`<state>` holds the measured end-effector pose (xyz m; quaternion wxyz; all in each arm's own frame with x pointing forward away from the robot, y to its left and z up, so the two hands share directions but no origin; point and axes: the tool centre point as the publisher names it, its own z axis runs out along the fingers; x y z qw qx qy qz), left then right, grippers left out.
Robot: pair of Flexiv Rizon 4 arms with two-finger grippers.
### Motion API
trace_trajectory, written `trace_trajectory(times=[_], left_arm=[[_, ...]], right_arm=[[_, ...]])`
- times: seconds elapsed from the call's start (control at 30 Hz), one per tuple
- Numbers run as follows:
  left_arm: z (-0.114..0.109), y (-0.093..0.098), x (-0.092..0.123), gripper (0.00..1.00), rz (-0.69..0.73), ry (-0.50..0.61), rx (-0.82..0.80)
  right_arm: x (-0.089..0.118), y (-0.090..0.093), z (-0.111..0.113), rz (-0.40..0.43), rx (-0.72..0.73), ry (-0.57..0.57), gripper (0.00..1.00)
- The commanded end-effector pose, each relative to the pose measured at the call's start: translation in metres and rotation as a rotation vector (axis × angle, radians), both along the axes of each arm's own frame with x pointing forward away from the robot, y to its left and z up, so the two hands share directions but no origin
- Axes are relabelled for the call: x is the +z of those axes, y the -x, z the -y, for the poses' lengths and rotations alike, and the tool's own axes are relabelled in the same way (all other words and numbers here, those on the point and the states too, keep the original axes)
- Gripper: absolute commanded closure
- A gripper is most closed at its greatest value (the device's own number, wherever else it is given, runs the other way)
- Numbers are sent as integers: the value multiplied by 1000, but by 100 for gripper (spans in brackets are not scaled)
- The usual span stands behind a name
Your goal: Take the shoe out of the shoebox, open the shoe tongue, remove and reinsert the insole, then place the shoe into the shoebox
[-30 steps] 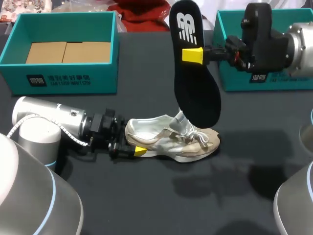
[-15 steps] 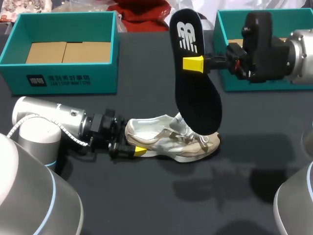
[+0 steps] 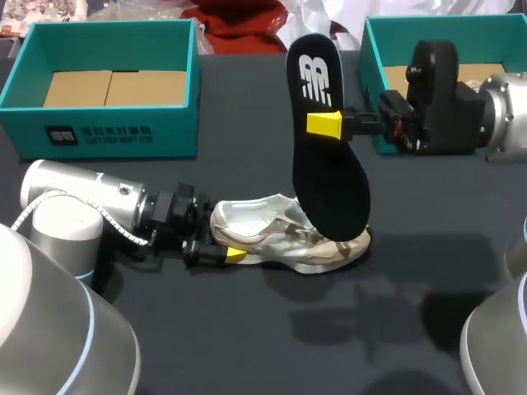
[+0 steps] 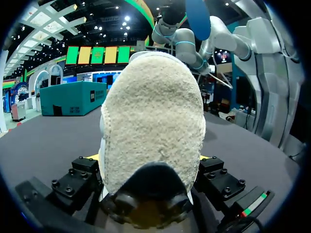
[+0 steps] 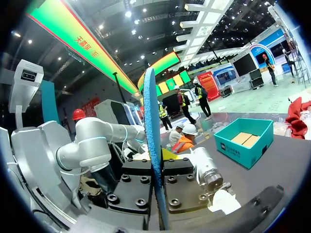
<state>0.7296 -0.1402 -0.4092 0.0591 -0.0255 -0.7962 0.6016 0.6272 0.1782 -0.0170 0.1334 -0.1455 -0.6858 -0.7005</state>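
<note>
A beige and white shoe (image 3: 284, 239) lies on its sole in the middle of the black table. My left gripper (image 3: 224, 247) is at its heel, which fills the gap between its fingers (image 4: 148, 160); both fingers press the heel's sides. My right gripper (image 3: 324, 123) is shut on a black insole (image 3: 328, 181) with a white logo and holds it upright, toe end down over the shoe's forefoot. Between the right gripper's fingers (image 5: 156, 167) the insole (image 5: 150, 126) shows edge on, as a blue strip. The shoe's tongue and laces are hidden behind the insole.
A teal box (image 3: 107, 123) with cardboard in it stands at the back left. A second teal box (image 3: 380, 90) stands at the back right, behind my right wrist. Red cloth lies past the far table edge.
My right gripper has come down and nearer with the insole, whose toe end now covers the shoe's tongue and laces. The left arm and the shoe have stayed put.
</note>
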Motion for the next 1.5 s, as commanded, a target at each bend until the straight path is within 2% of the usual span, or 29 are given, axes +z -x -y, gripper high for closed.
trace_trajectory(times=[0.03,0.47,0.87,0.97,1.5], left_arm=[[-6,5,2,0,-6,-34,11],[-31,13,15,0,-1,-156,26],[-45,13,19,0,10,-433,36],[-56,12,26,0,76,-596,-53],[-56,12,26,0,76,-596,-53]], right_arm=[[-1,2,-1,0,-4,1,100],[-1,2,-1,0,-4,1,100],[-1,2,-1,0,-4,1,100],[-1,2,-1,0,-4,1,100],[-1,2,-1,0,-4,1,100]])
